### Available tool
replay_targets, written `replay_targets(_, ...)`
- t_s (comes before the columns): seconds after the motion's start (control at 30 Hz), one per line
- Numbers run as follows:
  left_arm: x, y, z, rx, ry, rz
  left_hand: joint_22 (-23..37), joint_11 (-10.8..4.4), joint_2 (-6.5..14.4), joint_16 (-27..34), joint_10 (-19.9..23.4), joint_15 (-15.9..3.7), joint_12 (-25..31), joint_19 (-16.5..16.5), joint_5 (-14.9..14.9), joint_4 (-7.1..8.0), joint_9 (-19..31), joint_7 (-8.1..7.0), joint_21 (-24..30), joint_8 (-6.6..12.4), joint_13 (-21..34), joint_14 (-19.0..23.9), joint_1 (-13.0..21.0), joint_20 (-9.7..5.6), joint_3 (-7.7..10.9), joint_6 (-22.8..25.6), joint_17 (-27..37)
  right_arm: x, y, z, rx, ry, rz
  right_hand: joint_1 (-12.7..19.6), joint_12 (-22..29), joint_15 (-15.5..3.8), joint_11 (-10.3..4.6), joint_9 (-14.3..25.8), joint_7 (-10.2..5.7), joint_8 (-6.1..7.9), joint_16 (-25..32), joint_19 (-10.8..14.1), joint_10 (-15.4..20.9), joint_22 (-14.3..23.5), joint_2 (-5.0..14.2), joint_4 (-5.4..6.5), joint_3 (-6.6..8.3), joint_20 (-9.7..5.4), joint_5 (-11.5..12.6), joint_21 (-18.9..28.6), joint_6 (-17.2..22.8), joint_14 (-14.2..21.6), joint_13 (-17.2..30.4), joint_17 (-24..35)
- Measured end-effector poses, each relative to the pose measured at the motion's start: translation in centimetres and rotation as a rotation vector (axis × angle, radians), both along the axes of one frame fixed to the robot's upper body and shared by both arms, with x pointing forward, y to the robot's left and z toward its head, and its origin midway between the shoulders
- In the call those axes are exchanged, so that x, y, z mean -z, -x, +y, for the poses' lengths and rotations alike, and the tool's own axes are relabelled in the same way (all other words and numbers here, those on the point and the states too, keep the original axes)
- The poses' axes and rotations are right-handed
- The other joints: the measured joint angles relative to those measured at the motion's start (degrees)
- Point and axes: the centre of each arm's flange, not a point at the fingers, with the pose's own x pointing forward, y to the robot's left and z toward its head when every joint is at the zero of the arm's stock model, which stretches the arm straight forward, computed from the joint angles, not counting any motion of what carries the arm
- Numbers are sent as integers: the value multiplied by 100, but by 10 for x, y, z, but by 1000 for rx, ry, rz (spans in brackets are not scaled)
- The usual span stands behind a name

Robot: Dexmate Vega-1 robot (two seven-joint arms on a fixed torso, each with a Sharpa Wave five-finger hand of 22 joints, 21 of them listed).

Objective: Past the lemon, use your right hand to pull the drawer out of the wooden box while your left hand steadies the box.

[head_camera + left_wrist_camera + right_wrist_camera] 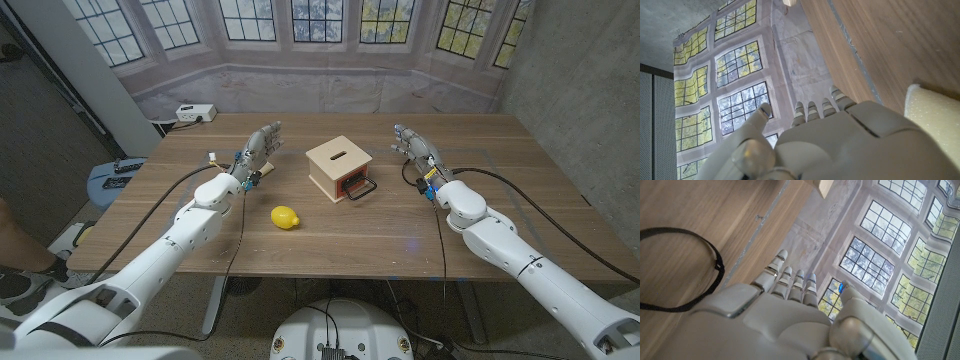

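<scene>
A small pale wooden box (338, 165) with a slot in its top stands near the middle of the brown wooden table (520, 170), its orange-red drawer (354, 183) pushed in and showing at the front face. A black wire handle (362, 189) hangs from the drawer front toward the robot. What the drawer or box holds cannot be told. A yellow lemon (286, 217) lies on the table nearer the robot, just left of the box and apart from it.

The robot's left hand (257, 150) is raised over the table to the left of the box, fingers (815, 111) straight and slightly spread, holding nothing and well clear of the box. The right hand (413, 146) is raised on the other side, right of the box, fingers (790, 280) likewise extended and empty, not touching the handle. A black cable loop (685, 270) hangs in the air at the right wrist. A white power strip (195, 113) sits on the table's far left corner, below the leaded windows (325, 20).
</scene>
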Motion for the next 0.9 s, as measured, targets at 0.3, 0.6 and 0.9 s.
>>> replay_targets(0.3,-9,-3,-3,19,-20,-7,0,0,-11,0,0,30,0,0,17,0,0,0,0,0,0,30,10,0,0,0,0,-4,13,7,60,89,-10,16,0,0,0,0,0,21,0,-57,0,0,16,-30,-2,13,0,0,0,0,0,0)
replay_targets(0.6,-14,0,-4,33,-51,-14,0,0,-31,0,-1,30,0,-1,17,0,-1,0,0,0,-1,30,31,0,0,0,-1,-7,27,16,98,172,-21,30,22,-20,0,0,-1,21,0,-106,0,0,31,-61,-33,2,-23,0,0,-22,0,1)
replay_targets(0.9,-17,4,-7,48,-95,-20,-1,0,-31,0,-1,30,0,31,17,-24,-1,0,0,0,-1,29,31,31,24,0,-1,-13,42,22,132,259,-37,30,22,-20,31,-1,9,21,0,-127,30,-1,31,-93,-65,23,-23,0,53,-22,-1,1)
